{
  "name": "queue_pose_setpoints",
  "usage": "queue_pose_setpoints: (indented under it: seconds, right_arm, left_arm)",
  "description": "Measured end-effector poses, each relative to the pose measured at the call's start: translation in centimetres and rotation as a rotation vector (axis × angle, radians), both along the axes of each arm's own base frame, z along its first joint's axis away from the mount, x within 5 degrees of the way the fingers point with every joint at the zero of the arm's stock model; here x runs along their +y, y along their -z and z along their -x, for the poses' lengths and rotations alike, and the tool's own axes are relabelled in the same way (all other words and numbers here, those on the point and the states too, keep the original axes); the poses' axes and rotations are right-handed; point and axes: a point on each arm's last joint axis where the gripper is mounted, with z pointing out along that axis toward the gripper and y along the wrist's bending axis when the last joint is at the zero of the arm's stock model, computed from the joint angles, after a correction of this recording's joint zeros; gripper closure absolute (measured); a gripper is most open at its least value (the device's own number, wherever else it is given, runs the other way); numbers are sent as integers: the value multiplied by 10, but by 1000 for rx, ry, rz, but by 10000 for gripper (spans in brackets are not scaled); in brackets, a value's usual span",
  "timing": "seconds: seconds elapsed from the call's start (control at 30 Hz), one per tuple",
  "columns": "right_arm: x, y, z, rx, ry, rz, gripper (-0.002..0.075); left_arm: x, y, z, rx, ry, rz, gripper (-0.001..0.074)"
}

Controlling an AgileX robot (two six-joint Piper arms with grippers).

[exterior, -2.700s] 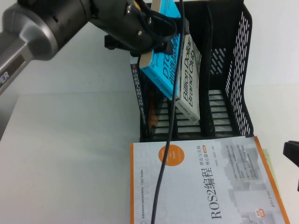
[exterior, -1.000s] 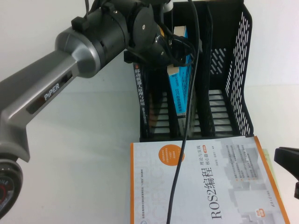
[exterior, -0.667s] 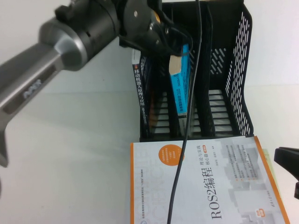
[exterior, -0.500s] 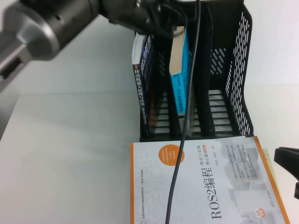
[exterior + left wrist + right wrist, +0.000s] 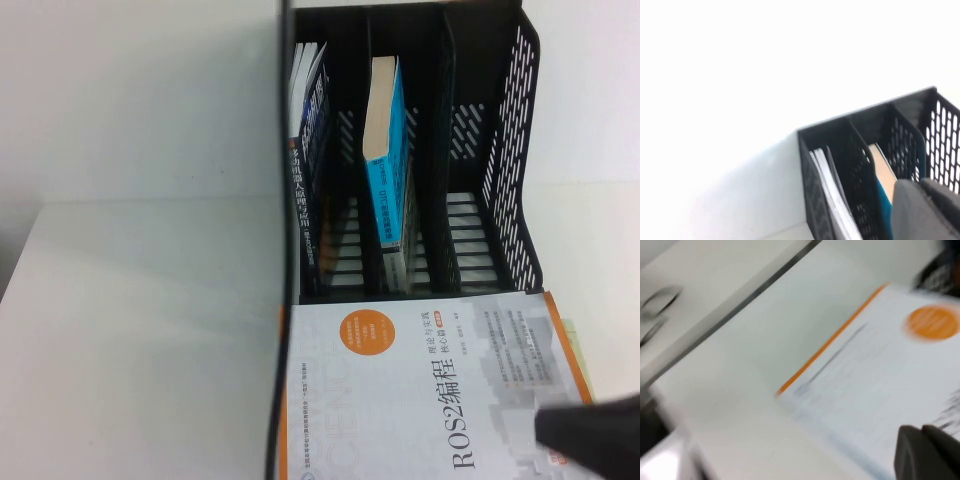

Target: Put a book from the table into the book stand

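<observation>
The blue book [image 5: 385, 170] stands upright in the middle slot of the black book stand [image 5: 515, 150], free of any gripper. In the left wrist view its page edge [image 5: 883, 172] shows inside the stand [image 5: 860, 117]. My left gripper [image 5: 925, 212] hovers above the stand, its fingers together and empty; it is out of the high view. My right gripper [image 5: 590, 435] is a dark blurred shape low at the front right, over the ROS2 book [image 5: 420, 400]. In the right wrist view the gripper [image 5: 927, 452] is shut and empty above that book [image 5: 880, 365].
A dark book [image 5: 305, 200] stands in the stand's left slot; the right slot holds nothing. A black cable [image 5: 287, 230] hangs down past the stand's left side. The white table [image 5: 140, 330] stretches to the left.
My left arm has pulled up and out of the high view, leaving the blue book upright in the middle slot. My right gripper has moved in over the ROS2 book's front right corner.
</observation>
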Motion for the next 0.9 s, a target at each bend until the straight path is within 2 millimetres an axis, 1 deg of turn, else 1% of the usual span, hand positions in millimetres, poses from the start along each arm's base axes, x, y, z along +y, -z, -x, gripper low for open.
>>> queue_pose_setpoints:
  seconds: [0.03,0.17,0.27,0.33,0.37,0.43,0.53,0.6,0.67,0.7,0.77,0.83,0.9]
  right_arm:
    - [2,1,5,18,-63,9,728]
    - [5,9,24,140,-240,66,728]
    - [1,16,32,271,-278,152,728]
    - [-5,17,34,367,-258,238,728]
    - [-9,18,35,407,-234,289,728]
    - [-18,15,33,452,-177,419,728]
    - [-36,6,24,427,-62,632,728]
    - [-49,-2,16,385,32,758,728]
    - [-59,-11,8,343,159,837,728]
    - [-64,-18,3,314,236,856,728]
    - [-70,-30,-6,246,387,841,728]
    - [-71,-42,-15,162,523,747,728]
    - [-69,-53,-19,66,606,619,728]
  left_arm:
    - [8,-6,10,-22,-3,4,734]
    - [35,-11,47,-92,7,23,734]
    - [51,1,70,-116,17,31,735]
    - [62,14,85,-128,24,28,735]
    - [65,21,91,-137,28,18,735]
    - [73,40,102,-167,50,-32,735]
    - [82,72,114,-230,79,-137,735]
    - [87,90,122,-266,89,-176,735]
    - [88,109,125,-269,102,-200,736]
    - [89,119,126,-265,109,-210,736]
    - [88,138,126,-249,122,-225,736]
    - [87,155,126,-242,135,-233,736]
    - [85,168,126,-242,147,-224,736]
